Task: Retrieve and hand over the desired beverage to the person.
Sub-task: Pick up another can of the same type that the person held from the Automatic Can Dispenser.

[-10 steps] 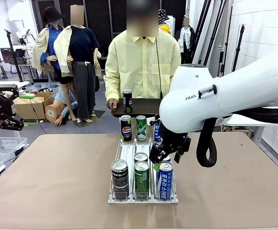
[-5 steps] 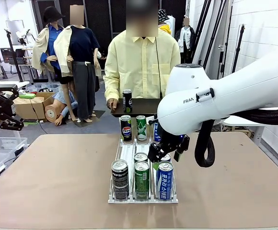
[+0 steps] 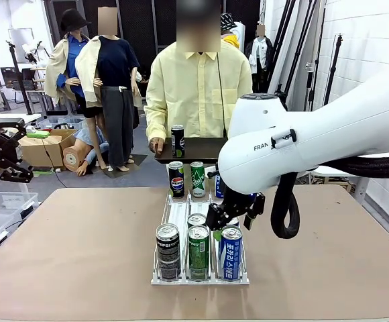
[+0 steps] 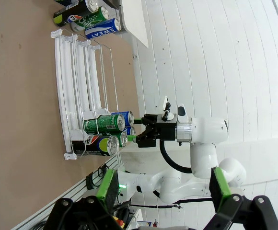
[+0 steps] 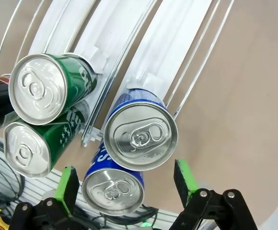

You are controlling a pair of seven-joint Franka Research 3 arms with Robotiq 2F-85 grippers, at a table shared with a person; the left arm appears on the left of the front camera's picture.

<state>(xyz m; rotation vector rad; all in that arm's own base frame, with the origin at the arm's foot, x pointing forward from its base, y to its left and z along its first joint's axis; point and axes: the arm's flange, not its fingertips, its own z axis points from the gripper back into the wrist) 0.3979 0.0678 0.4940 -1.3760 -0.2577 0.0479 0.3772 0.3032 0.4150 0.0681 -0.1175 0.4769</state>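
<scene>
Blue can (image 5: 140,139) stands in the rack's (image 5: 115,24) right lane just under my right gripper (image 5: 125,178), jaws wide and empty, so I centre on its lid, drop straight, miss the green can (image 5: 45,88) alongside.

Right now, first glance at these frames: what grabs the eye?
The big white right arm takes up the right half of the front view, its jaws open over the blue cans at the near end of the white rack. Across the table stands the person in a pale-yellow shirt, a black can on a dark ledge in front of them.
</scene>
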